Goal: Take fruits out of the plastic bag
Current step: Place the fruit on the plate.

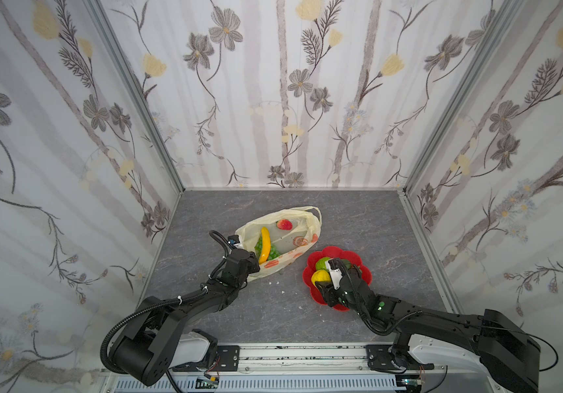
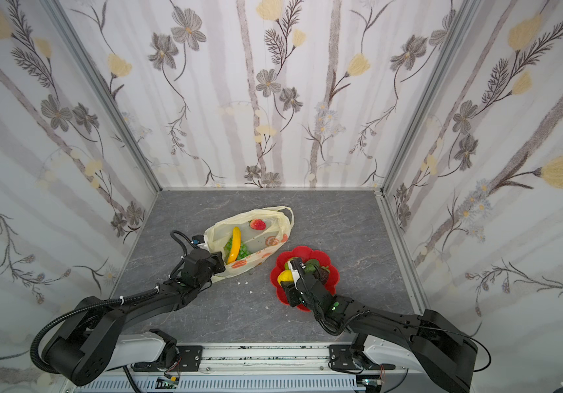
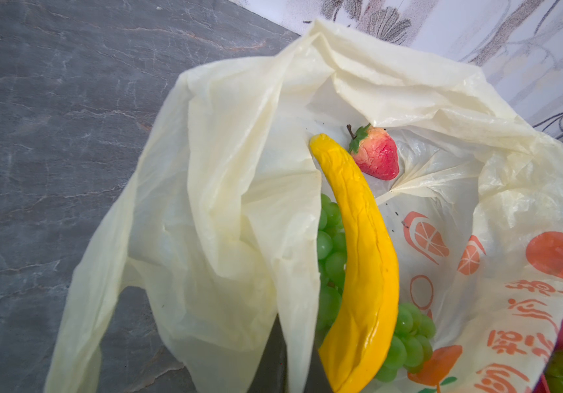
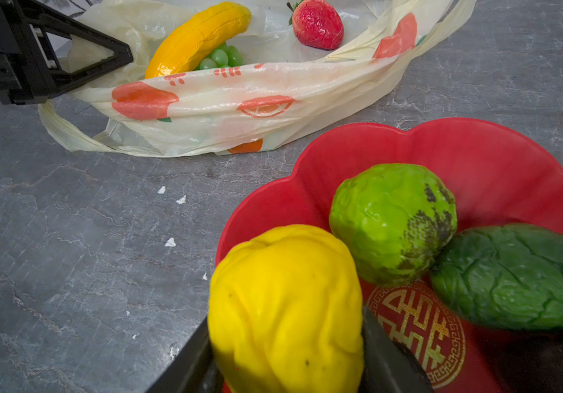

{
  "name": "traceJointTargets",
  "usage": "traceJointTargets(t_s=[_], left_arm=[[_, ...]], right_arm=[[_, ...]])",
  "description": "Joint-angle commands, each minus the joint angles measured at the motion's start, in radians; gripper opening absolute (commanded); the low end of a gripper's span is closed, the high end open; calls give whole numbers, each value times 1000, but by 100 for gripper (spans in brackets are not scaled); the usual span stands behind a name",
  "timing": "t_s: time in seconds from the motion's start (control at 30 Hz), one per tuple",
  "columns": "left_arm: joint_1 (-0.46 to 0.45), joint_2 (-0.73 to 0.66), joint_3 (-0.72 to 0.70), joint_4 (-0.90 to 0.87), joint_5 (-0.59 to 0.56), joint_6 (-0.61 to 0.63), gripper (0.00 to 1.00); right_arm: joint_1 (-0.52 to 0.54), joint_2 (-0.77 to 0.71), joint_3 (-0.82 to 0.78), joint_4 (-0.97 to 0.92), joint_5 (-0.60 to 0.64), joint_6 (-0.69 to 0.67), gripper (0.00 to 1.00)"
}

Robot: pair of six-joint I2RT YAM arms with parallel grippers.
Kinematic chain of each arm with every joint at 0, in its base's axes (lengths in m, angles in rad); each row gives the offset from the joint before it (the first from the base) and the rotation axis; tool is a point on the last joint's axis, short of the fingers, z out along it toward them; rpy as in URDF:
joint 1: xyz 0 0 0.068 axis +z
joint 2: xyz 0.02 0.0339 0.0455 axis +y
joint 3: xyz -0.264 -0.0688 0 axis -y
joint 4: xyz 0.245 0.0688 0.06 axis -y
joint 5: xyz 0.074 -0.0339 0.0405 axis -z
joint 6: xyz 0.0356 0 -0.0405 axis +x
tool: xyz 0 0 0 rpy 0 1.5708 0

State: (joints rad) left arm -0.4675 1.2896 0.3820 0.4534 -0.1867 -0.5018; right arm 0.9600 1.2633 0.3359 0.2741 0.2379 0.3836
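A: Plastic bag (image 1: 302, 213), contents?
B: Frame centre; banana (image 1: 265, 244), grapes (image 1: 275, 254), strawberry (image 1: 284, 224) inside; your left gripper (image 4: 125, 58) is closed, pinching its rim.
A: Red plate (image 1: 341, 252)?
B: Lower right of bag; green citrus (image 4: 392, 221), avocado (image 4: 518, 275); lemon (image 4: 283, 299) over it, clamped in your right gripper (image 4: 286, 335).

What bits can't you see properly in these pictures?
- Grapes: left wrist view, mostly under the banana and a fold of the bag.
- Dark piece on the red plate: right wrist view, blurred and cut off at the corner.
- Underside of the lemon: right wrist view, cut off by the edge, between the fingers of the right gripper.
- Tips of the left gripper: left wrist view, wrapped in bag plastic.
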Motion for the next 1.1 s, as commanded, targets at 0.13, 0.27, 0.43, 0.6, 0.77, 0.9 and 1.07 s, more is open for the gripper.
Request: traceJointTargets(t_s=[0.13,0.27,0.43,0.6,0.77,0.9,1.07], left_arm=[[2,2,0,22,-9,-6,8],[1,0,0,24,-10,-5,8],[1,-4,-2,24,-10,-6,8],[1,-4,-3,24,-10,-6,8],[1,-4,-2,23,-11,-8,8],[1,-1,-4,25,-13,-14,8],[2,-2,-9,28,-15,-23,8]], right_arm=[[0,69,6,127,37,-12,51],[-2,92,17,123,53,-10,59],[-1,111,28,122,56,-9,65],[-2,107,26,123,63,-11,68],[-1,95,19,124,73,-8,72],[-1,83,31,112,76,-5,73],[0,67,136,22,70,3,72]])
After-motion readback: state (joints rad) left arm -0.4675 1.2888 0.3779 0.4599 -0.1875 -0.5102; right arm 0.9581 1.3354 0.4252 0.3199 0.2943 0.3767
